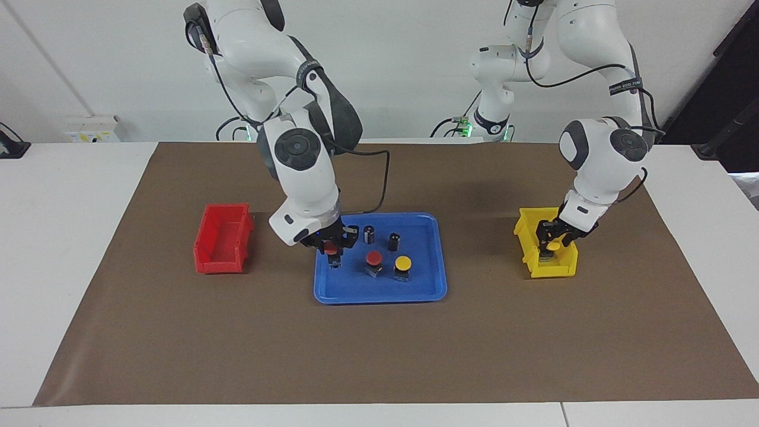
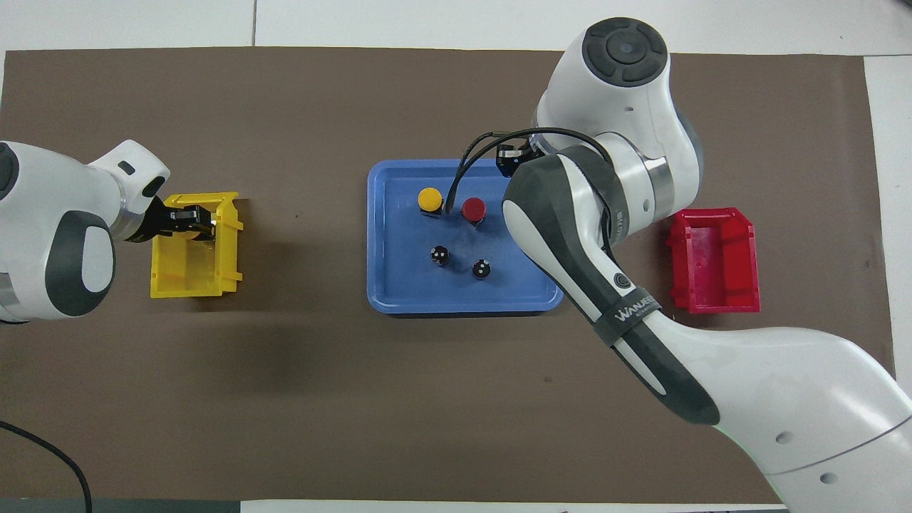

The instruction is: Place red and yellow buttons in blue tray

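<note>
The blue tray (image 1: 379, 298) (image 2: 399, 285) lies mid-table. A red button (image 1: 373, 258) (image 2: 473, 209) and a yellow button (image 1: 403, 263) (image 2: 429, 199) stand side by side in it. My right gripper (image 1: 333, 248) is low over the tray's end toward the right arm, shut on another red button (image 1: 334, 254). From overhead the arm hides that button. My left gripper (image 1: 552, 242) (image 2: 189, 217) reaches down into the yellow bin (image 1: 548, 270) (image 2: 189, 274), its fingers still open but closing on the cap of a yellow button (image 1: 552, 245).
Two dark capless cylinders (image 1: 369, 233) (image 1: 394, 241) stand in the tray, nearer the robots than the buttons. An empty red bin (image 1: 222, 246) (image 2: 714, 260) sits toward the right arm's end. Brown mat covers the table.
</note>
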Motion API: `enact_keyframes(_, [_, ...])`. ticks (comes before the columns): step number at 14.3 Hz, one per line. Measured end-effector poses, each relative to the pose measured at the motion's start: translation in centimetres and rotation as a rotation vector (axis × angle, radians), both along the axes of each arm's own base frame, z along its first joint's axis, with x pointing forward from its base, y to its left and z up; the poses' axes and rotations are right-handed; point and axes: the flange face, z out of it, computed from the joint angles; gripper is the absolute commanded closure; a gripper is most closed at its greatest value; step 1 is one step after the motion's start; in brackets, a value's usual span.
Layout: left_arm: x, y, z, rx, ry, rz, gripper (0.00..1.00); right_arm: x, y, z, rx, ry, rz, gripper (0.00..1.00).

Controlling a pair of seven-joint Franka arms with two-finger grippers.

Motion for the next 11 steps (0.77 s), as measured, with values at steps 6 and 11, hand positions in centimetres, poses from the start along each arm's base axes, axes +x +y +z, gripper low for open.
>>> enact_keyframes(6, [0.3,0.0,0.4,0.0,-0.013,0.001,0.92,-0.9,-0.1,-4.8,-0.011,0.013,0.004,0.76])
enact_keyframes(11, [2.2,-1.9,8.2,0.055,0.045,0.02,0.98,-2.4,-0.4,-6.7,0.0,-0.02,0.008,0.11])
